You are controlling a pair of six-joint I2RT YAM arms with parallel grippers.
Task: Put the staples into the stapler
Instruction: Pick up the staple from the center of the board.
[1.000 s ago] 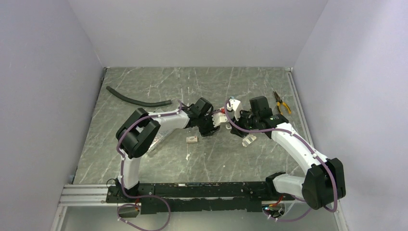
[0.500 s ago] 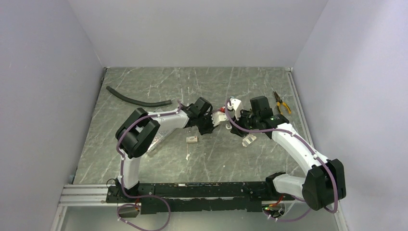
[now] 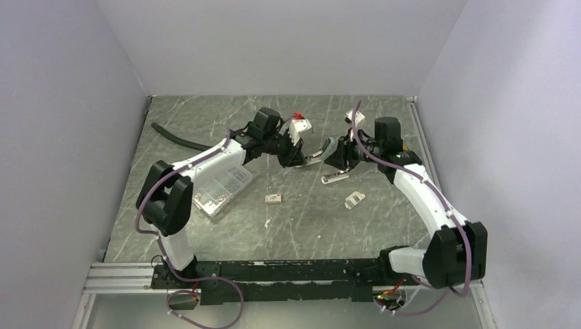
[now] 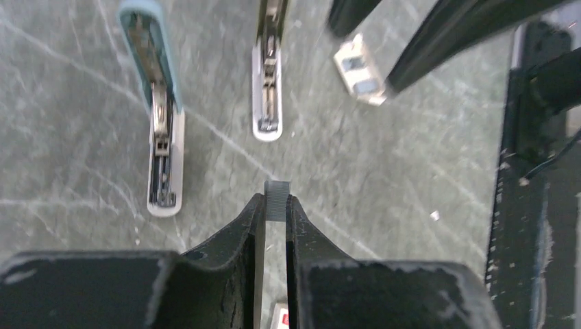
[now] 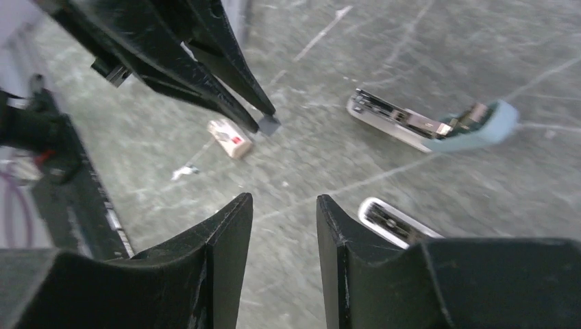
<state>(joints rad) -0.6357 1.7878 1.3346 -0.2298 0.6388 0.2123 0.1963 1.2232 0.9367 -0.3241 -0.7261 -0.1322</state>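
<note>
1. The left gripper pinched a staple strip above the worktop; nothing appeared loaded yet.
2. The opened teal stapler lay at its 10 o'clock in the left wrist view, and the staple box lay apart from it.
3. The right gripper hung spread and empty.

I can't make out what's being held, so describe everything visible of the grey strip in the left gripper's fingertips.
The staple strip is a grey block, finely ribbed and metallic-looking. It is pinched at the tips of the left gripper, one end poking past them, above the table, apart from the teal stapler and white stapler lying on it.
</note>
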